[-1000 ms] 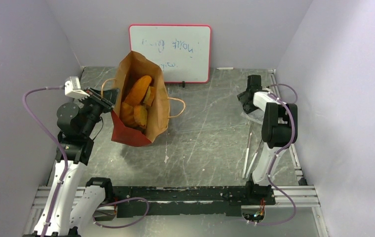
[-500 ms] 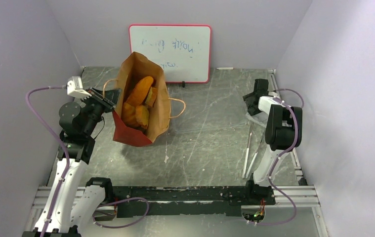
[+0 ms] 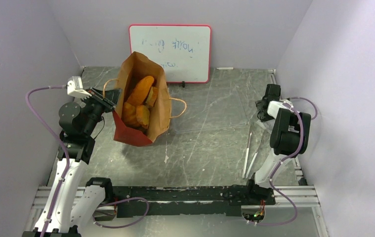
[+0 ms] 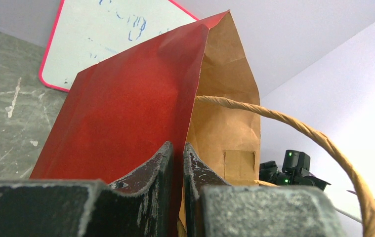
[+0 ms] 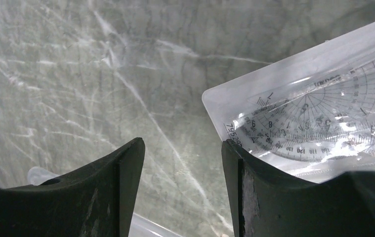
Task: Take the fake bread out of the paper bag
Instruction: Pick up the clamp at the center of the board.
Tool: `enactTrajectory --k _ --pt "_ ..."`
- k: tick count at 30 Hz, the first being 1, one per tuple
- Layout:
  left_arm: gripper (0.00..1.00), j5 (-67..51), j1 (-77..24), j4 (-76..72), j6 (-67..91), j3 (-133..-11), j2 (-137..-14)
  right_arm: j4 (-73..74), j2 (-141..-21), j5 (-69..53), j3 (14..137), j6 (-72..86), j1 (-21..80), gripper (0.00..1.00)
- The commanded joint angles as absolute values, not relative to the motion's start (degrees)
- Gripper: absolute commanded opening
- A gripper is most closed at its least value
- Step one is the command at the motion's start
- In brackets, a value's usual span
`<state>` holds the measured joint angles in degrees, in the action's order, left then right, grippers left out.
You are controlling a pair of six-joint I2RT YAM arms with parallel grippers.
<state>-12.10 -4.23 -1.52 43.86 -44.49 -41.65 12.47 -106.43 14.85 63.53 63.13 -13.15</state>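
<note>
The paper bag (image 3: 161, 111) stands tilted at the left of the table, red outside (image 4: 126, 113) and brown inside, its mouth facing up. Inside lies the fake bread: a long orange loaf (image 3: 141, 89) on top, with smaller orange-tan pieces (image 3: 142, 116) below it. My left gripper (image 3: 111, 100) is shut on the bag's left rim; in the left wrist view the red wall is pinched between its fingers (image 4: 178, 148). My right gripper (image 3: 264, 107) hangs open far right, low over the table, with nothing between its fingers (image 5: 183, 148).
A whiteboard (image 3: 170, 52) leans on the back wall behind the bag. A protractor in a clear sleeve (image 5: 318, 113) lies beside the right gripper. Long clear strips (image 3: 248, 148) lie near the right arm. The bag's loop handle (image 3: 179, 106) sticks out to the right.
The right arm has swung right, toward the side wall, gripper still open. The left gripper keeps its hold on the bag rim; the bag shifted slightly early on.
</note>
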Motion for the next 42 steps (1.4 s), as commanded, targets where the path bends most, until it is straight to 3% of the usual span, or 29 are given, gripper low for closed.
enactTrajectory --k 1,16,27,42 --pt "0.07 -13.5 -4.4 -8.8 44.6 -45.0 -40.5 17.1 -104.3 19.7 62.2 64.5 -14.3 0.60" --pt "0.07 -13.8 -4.4 -9.6 45.2 -44.6 -40.8 12.9 -98.3 23.2 63.2 57.5 -14.3 0.62" --pt "0.07 -15.2 -4.4 -8.9 46.0 -46.5 -42.9 20.8 -99.2 35.3 72.9 44.1 -2.9 0.65" --pt "0.07 -15.7 -4.4 -7.3 46.7 -47.6 -43.0 23.9 -75.3 33.0 52.3 38.5 7.1 0.64"
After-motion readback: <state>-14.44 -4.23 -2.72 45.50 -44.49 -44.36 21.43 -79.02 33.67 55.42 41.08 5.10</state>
